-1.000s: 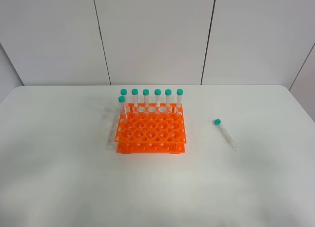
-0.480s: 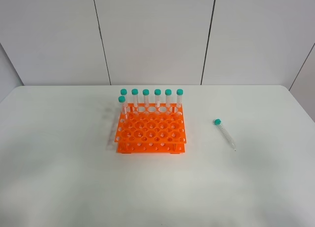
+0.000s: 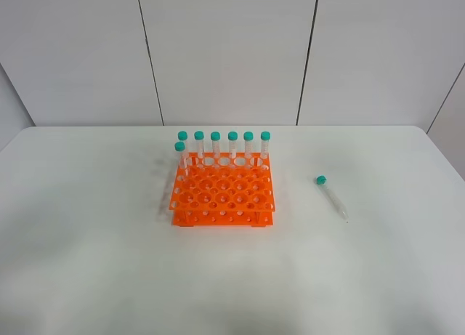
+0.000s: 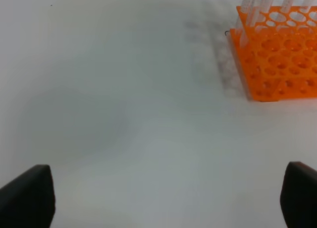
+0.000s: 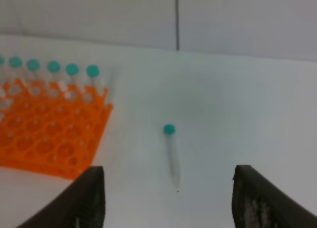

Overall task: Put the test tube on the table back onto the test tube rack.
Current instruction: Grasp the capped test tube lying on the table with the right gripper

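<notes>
The test tube (image 3: pixel 332 198), clear with a teal cap, lies flat on the white table (image 3: pixel 87 233), right of the orange test tube rack (image 3: pixel 223 196). It also shows in the right wrist view (image 5: pixel 172 154), ahead of my open right gripper (image 5: pixel 168 198) and between its dark fingers (image 5: pixel 86 196). The rack (image 5: pixel 44 139) holds several teal-capped tubes (image 3: pixel 224 147) upright along its back row. My left gripper (image 4: pixel 163 203) is open and empty over bare table, with the rack's corner (image 4: pixel 277 60) ahead of it. Neither gripper shows in the high view.
Grey wall panels (image 3: pixel 225 51) stand behind the table's back edge. The table's rounded right corner (image 3: pixel 436 142) lies beyond the loose tube.
</notes>
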`<action>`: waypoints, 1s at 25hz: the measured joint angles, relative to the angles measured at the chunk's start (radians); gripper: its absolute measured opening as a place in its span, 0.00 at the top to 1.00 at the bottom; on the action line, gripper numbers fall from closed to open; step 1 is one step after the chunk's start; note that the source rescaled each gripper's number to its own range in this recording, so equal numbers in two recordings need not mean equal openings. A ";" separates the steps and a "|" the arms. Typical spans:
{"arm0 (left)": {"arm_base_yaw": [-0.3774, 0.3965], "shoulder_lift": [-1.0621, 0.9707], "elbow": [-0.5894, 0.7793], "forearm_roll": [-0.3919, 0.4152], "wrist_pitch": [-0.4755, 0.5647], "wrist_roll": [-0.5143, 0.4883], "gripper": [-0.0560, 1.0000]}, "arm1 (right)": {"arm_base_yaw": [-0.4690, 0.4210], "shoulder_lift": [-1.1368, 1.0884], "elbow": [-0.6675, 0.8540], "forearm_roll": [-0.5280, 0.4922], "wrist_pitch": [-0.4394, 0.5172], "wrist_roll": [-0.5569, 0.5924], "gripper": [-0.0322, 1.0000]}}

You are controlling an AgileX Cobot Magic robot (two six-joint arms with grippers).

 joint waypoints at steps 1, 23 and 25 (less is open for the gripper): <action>0.000 0.000 0.000 0.000 0.000 0.000 0.00 | 0.000 0.074 -0.060 0.018 0.029 -0.024 0.11; 0.000 0.000 0.000 0.000 0.000 0.000 0.00 | 0.255 1.217 -0.572 -0.306 0.169 0.113 0.18; 0.000 0.000 0.000 0.000 0.000 0.000 0.00 | 0.259 1.257 -0.572 -0.311 0.162 0.128 0.18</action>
